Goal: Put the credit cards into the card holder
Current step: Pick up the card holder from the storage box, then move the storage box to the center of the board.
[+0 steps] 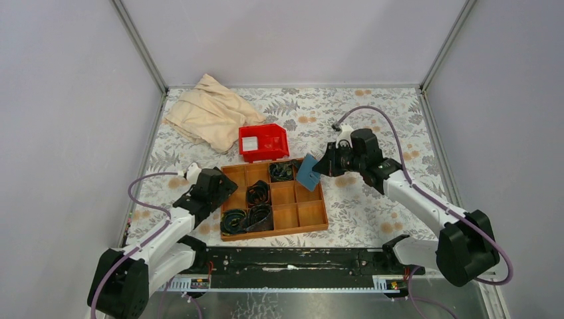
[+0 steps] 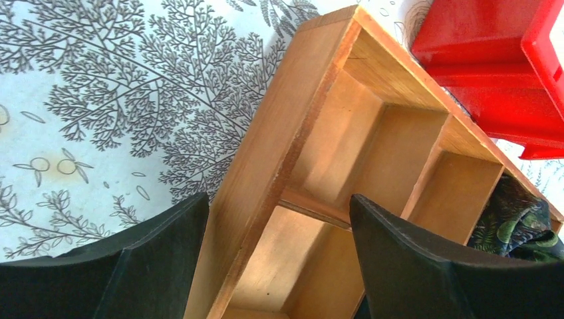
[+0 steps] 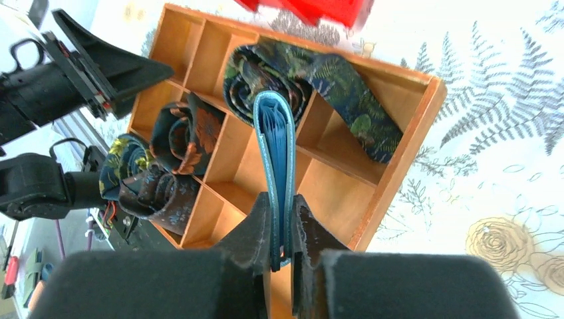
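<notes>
The wooden compartment tray (image 1: pixel 311 214) sits mid-table, with rolled ties (image 3: pixel 319 86) in some cells. Just behind it, the red bin (image 1: pixel 269 154) holds a pale credit card (image 1: pixel 249 143). The right gripper (image 3: pixel 282 212) is clamped on the folded teal card holder (image 3: pixel 276 133), edge-up above the tray. The left gripper (image 2: pixel 278 206) hovers spread wide. This looks like the positioning step — next the holder likely needs setting down and opening.

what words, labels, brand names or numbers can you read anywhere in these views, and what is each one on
No text can be read in any view.
credit card in the red bin: pale face, too small to show any print.
card holder in the right claw: plain blue, no mark visible.
wooden tray: no label visible.
</notes>
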Robot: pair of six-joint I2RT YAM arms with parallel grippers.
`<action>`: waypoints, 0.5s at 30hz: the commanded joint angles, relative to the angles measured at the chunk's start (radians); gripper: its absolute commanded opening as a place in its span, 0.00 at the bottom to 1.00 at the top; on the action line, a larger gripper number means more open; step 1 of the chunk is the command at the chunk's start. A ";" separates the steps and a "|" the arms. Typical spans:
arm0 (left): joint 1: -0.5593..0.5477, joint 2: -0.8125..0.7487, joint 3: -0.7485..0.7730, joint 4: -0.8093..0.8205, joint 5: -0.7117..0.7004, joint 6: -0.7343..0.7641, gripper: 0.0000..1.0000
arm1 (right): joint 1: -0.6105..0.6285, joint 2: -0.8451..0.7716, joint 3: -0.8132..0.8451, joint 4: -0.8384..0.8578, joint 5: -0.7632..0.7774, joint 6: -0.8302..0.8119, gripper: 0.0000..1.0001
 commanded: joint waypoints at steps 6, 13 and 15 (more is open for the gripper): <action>-0.001 0.044 -0.013 0.122 0.064 -0.014 0.75 | 0.009 -0.100 0.140 -0.109 0.096 -0.024 0.00; -0.068 0.081 -0.007 0.162 0.079 -0.052 0.56 | 0.009 -0.130 0.186 -0.143 0.164 -0.023 0.00; -0.097 0.110 0.009 0.165 0.080 -0.066 0.52 | 0.009 -0.131 0.194 -0.150 0.182 -0.025 0.00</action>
